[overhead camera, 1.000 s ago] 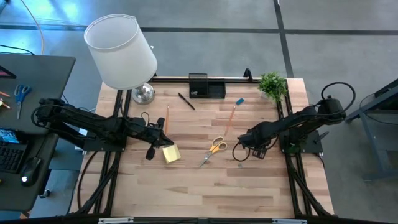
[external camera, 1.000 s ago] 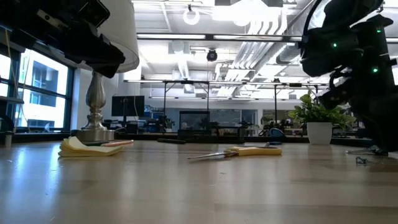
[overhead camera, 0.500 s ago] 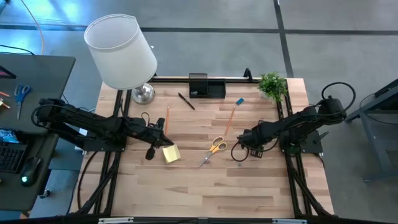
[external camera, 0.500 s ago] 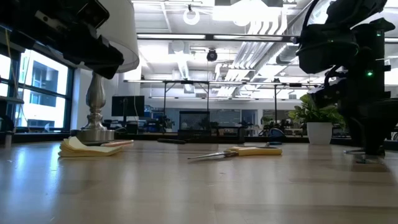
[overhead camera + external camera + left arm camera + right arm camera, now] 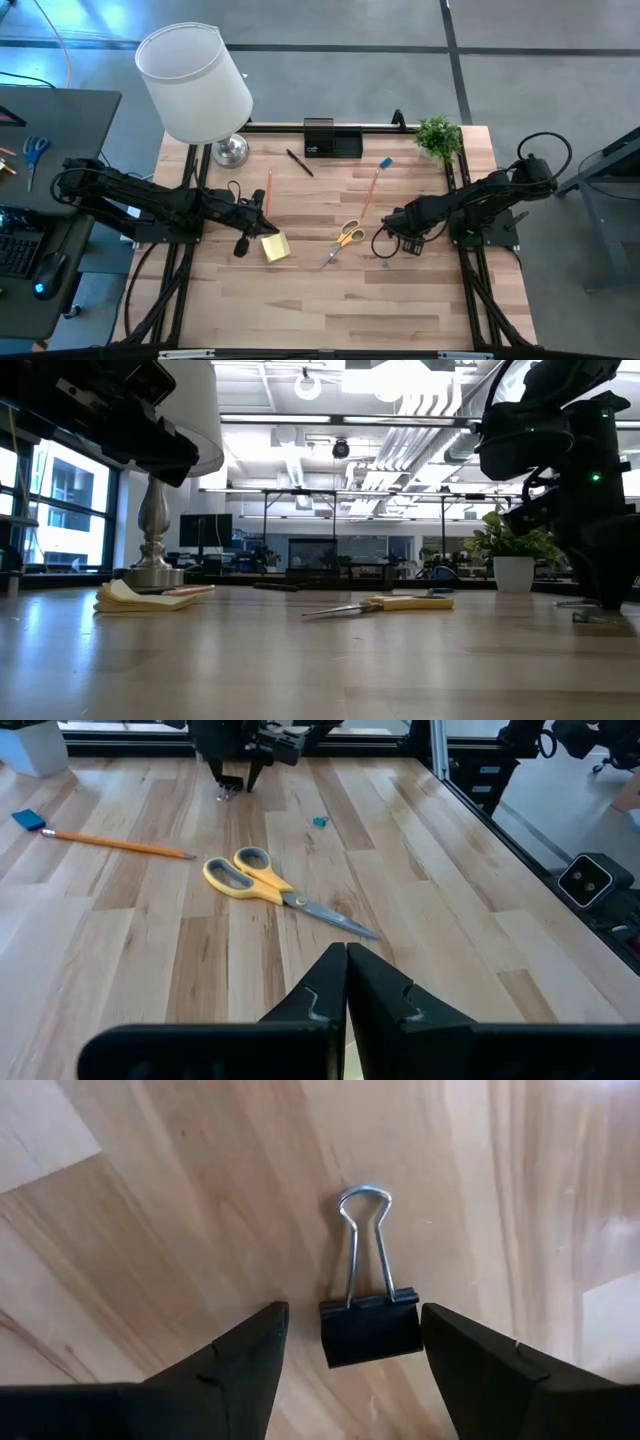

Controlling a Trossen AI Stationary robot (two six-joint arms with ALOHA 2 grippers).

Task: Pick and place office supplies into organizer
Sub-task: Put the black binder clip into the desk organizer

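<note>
Both arms are dark, nearly black, built of jointed segments on black tubular frames. Black cables loop along them: one arcs over the right arm's rear joint, another curls beside the left arm's forearm. The right gripper (image 5: 349,1345) has two matte black fingers (image 5: 232,1365) with broad, angular, wedge-shaped faces and sharp edges. The left gripper (image 5: 346,982) has stepped, notched black fingers above a rounded black housing. Small green lights glow on the right arm's body.

Organizer (image 5: 332,139) compartments too small to tell; lamp (image 5: 150,470) top cut off in the low view
</note>
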